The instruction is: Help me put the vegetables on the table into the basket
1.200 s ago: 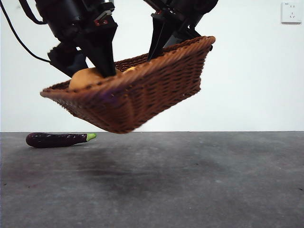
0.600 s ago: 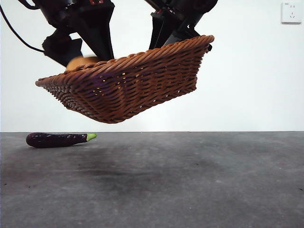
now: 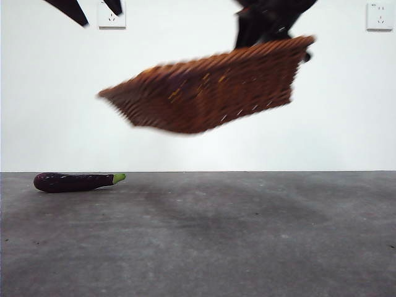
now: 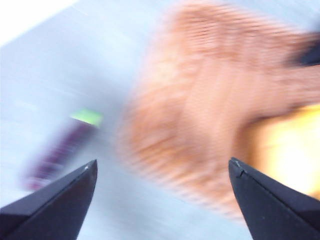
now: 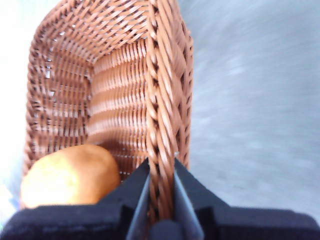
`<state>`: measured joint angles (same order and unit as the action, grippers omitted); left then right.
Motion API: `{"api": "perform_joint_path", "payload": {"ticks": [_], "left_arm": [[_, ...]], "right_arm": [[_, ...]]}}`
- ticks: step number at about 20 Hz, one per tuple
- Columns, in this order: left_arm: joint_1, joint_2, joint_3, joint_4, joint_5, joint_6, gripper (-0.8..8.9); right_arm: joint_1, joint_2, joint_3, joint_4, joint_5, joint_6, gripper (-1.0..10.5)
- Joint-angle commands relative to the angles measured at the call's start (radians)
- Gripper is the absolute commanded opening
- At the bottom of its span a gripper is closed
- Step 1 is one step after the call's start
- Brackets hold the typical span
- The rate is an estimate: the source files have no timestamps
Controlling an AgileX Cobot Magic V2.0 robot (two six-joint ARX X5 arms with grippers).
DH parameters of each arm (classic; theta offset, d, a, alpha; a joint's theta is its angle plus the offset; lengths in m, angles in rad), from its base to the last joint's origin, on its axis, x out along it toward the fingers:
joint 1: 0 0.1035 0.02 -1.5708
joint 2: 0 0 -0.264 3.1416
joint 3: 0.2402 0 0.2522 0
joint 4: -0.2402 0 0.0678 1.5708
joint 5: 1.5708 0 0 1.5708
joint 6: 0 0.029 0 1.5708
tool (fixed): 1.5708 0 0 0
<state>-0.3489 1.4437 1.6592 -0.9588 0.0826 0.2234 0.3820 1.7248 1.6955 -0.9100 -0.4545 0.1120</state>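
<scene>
My right gripper (image 5: 161, 170) is shut on the braided rim of the brown wicker basket (image 5: 120, 95) and holds it tilted, high above the table (image 3: 260, 241). An orange-brown tuber (image 5: 70, 175) lies inside the basket at the end near that gripper. In the front view the basket (image 3: 210, 93) hangs upper middle, with the right gripper (image 3: 269, 25) at its raised right end. A dark purple eggplant (image 3: 74, 182) with a green tip lies on the table at far left. My left gripper (image 4: 162, 165) is open and empty, above and clear of the basket (image 4: 210, 100); its view is blurred.
A white wall with two sockets (image 3: 378, 15) stands behind the table. The left gripper's black tips (image 3: 68, 9) show at the top left corner of the front view.
The basket has risen and shifted to the right in the right gripper. The left gripper has pulled up out of the basket to the top left corner.
</scene>
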Motion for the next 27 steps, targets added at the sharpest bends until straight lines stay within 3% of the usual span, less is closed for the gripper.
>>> {"api": "perform_joint_path", "payload": {"ticks": [1, 4, 7, 13, 20, 27], "left_arm": [[0.056, 0.011, 0.017, 0.043, -0.006, 0.106, 4.43], [0.150, 0.052, 0.018, 0.117, -0.029, 0.225, 4.45], [0.198, 0.120, 0.018, 0.184, -0.031, 0.292, 4.45], [0.252, 0.327, 0.018, 0.280, -0.035, 0.437, 4.45], [0.297, 0.542, 0.018, 0.325, -0.027, 0.521, 4.45], [0.320, 0.678, 0.021, 0.355, 0.057, 0.525, 4.45]], "right_arm": [[-0.053, -0.061, 0.002, -0.018, -0.032, -0.040, -0.1], [-0.142, -0.123, 0.002, -0.033, -0.105, -0.079, -0.1], [-0.189, -0.169, 0.002, -0.034, -0.165, -0.111, -0.1], [-0.200, -0.222, 0.002, -0.053, -0.221, -0.172, -0.1], [-0.200, -0.232, 0.002, -0.111, -0.238, -0.229, -0.1], [-0.200, -0.232, 0.002, -0.116, -0.238, -0.226, -0.1]]}}
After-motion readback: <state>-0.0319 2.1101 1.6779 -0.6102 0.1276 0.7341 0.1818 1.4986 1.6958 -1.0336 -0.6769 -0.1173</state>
